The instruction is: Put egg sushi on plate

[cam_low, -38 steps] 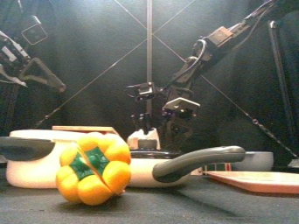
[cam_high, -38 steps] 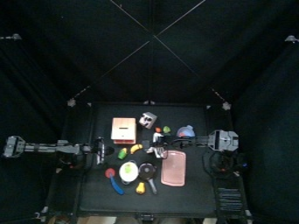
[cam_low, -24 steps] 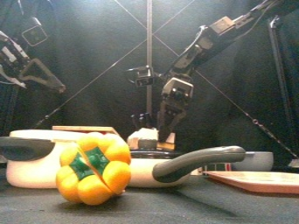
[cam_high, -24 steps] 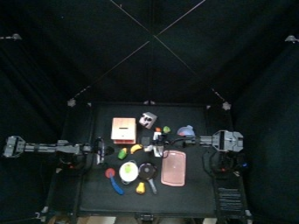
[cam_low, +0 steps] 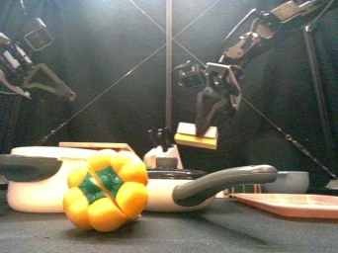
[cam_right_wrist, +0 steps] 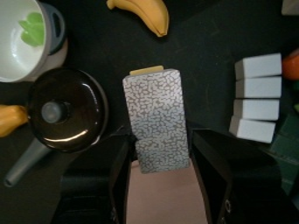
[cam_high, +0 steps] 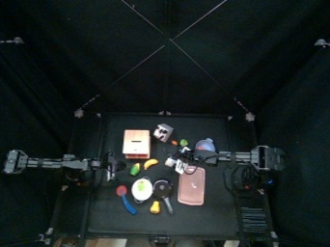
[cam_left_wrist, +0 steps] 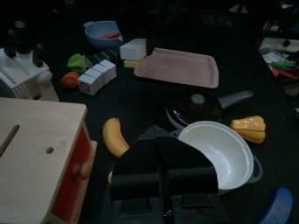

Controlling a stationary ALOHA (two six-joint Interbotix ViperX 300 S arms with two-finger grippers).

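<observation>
The right pincer [cam_right_wrist: 162, 179] grips the egg sushi [cam_right_wrist: 160, 117] between its two jaws — a block with a speckled face toward the wrist camera and a yellow edge at its far end; in the front view the same block [cam_low: 197, 135] hangs in the air under the pincer [cam_low: 211, 109], clear of everything on the counter [cam_low: 199, 237]. Left of it in the wrist view lies a black pan with a lid [cam_right_wrist: 66, 112]; past that a white pot [cam_right_wrist: 28, 37] and a banana [cam_right_wrist: 146, 15]; to one side stand white rice blocks [cam_right_wrist: 257, 96]. The pink plate [cam_left_wrist: 177, 66] lies flat with nothing on it; in the front view it sits low at the counter's right edge [cam_low: 291, 204]. A yellow pepper [cam_low: 103, 190] stands nearest the front camera, before the white pot [cam_low: 40, 176]. A wooden box [cam_left_wrist: 35, 153] sits beside the left arm; the left pincer [cam_left_wrist: 163, 171] rests at the counter's left with its jaws close together, holding nothing.
</observation>
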